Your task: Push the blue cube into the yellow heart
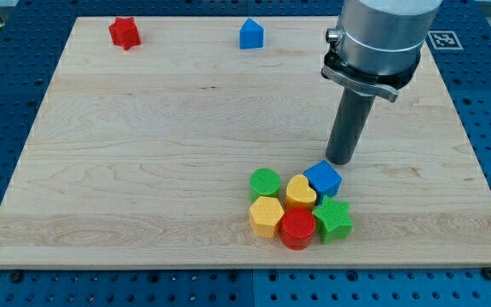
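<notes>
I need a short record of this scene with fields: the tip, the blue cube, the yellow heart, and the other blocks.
tip: my tip just above the blue cube, on its upper right
blue cube: touching the yellow heart on the heart's right
cluster: green cylinder, yellow hexagon, red cylinder, green star
far blocks: red star, blue house-shaped block at the view's top

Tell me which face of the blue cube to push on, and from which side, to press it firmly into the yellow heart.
Push the blue cube's upper-right face, coming from the view's top right. It is turned corner-on and already touches the yellow heart at its lower left. My tip rests just above that face, so it is well placed.
</notes>
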